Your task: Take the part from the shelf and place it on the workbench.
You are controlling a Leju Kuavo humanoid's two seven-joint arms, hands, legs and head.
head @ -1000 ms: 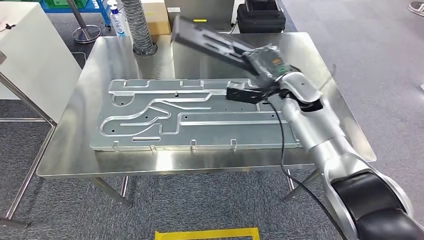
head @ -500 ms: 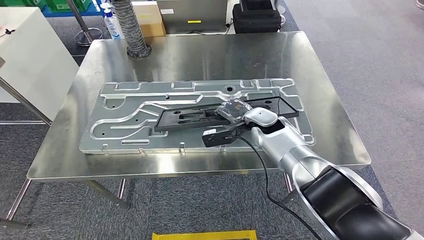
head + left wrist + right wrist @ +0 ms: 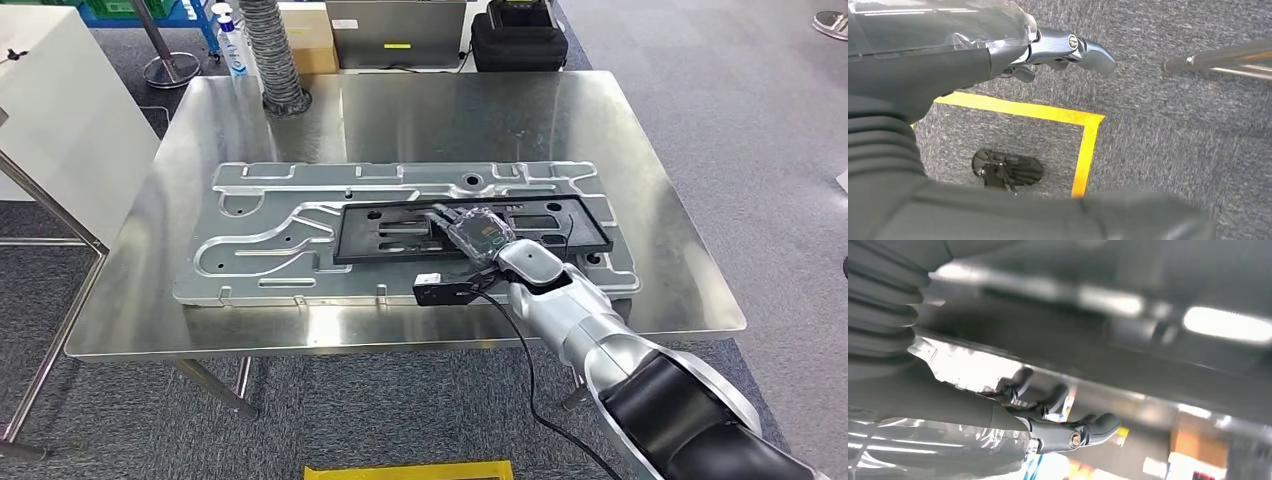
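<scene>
- One steel workbench [image 3: 660, 180] is seen from above in the head view, standing on grey carpet.
- Part of its top is covered by a large silver metal plate [image 3: 260, 250] with grooves cut into it.
- On the right half of that plate a long black flat part [image 3: 560, 225] is lying level, in contact with the plate along what can be seen of its length.
- From the lower right, the silver right arm [image 3: 590, 330] is reached in over the near edge of the bench.
- The right hand [image 3: 475, 235] is rested on the middle of the black part, its dark fingers laid over it; whether the part is pinched or merely touched cannot be told, since the right wrist view is blurred.
- The left hand [image 3: 1068, 47] is seen hanging over the carpet and a strip of yellow floor tape [image 3: 1083, 145], its fingers open and nothing held.
- The placing step is judged nearly done. It would be finished well if the fingers were spread gently and the hand lifted straight up, so the part is not dragged or tipped off the plate.
</scene>
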